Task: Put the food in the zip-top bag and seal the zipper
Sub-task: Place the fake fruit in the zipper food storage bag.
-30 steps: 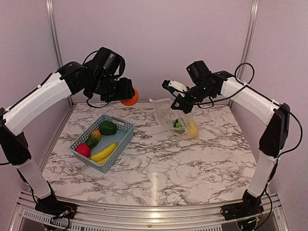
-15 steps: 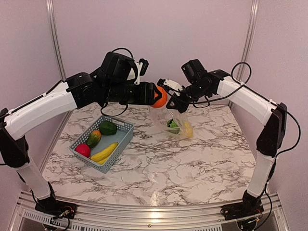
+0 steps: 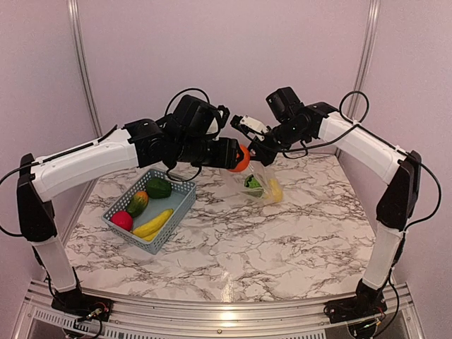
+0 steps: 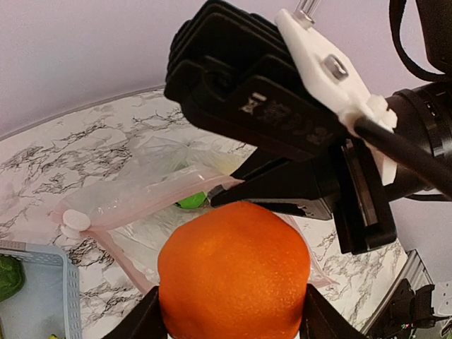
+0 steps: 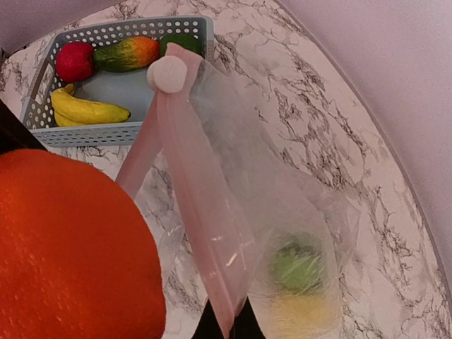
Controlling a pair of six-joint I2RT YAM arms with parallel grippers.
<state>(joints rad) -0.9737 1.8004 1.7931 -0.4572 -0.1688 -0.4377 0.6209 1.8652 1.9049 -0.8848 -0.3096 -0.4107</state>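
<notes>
My left gripper [image 3: 239, 159] is shut on the orange [image 4: 233, 272], which sits between both fingers [image 4: 140, 322] just above the open mouth of the zip-top bag [image 3: 263, 185]. My right gripper [image 5: 227, 326] is shut on the bag's pinkish zipper [image 5: 191, 198] and holds that edge up off the table. The white slider [image 5: 168, 73] sits at the strip's far end. A green piece [image 5: 300, 268] and a yellow piece [image 5: 305, 311] lie in the bag's bottom. The red apple [image 3: 121, 220], the banana [image 3: 153, 224], a green melon [image 3: 159, 188] and a green-orange piece [image 3: 138, 203] lie in the basket.
The blue-grey slotted basket [image 3: 181, 205] stands on the marble table at the left, near the left arm's elbow. The two grippers are close together over the back middle of the table. Walls with metal posts close in the back and sides.
The left arm has swung right from the back left, carrying the orange to the bag's mouth. The right gripper shifted slightly left with the bag, then held still.
</notes>
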